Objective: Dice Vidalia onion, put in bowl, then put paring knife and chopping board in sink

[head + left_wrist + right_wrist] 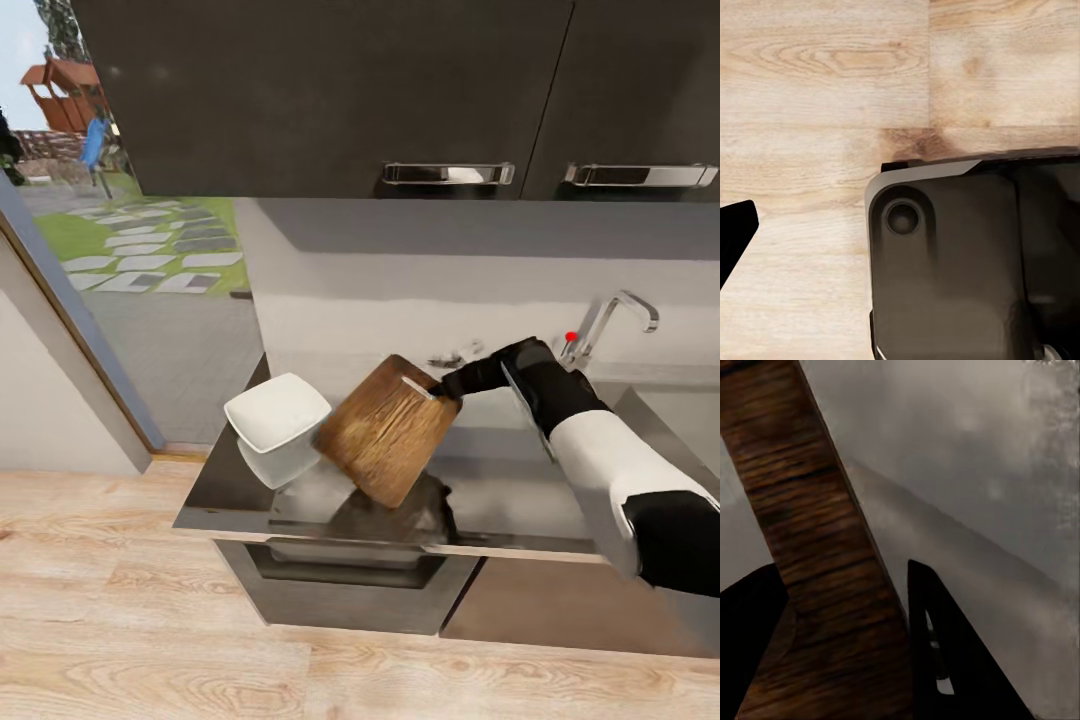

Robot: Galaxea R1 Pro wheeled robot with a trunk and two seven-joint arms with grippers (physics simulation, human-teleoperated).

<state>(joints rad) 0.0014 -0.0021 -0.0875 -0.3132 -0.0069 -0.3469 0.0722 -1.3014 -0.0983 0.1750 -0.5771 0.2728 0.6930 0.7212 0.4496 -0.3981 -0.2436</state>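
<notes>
Head view: my right gripper (437, 392) is clamped on the chopping board (390, 430), lifted and tilted above the countertop (520, 500), just beside the bowl (277, 425). Whether my left fingers are apart, I cannot tell.

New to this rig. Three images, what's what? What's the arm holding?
It's a simulated two-armed robot in a kitchen. The head view looks down from the robot's head: its right arm reaches over the grey countertop and its right gripper holds the chopping board tilted up off the surface, beside the white bowl. The tap stands behind. The right wrist view looks along the fingers, which are clamped on either side of the board's edge. The left wrist view faces the wooden floor and a dark part I can't identify.
</notes>
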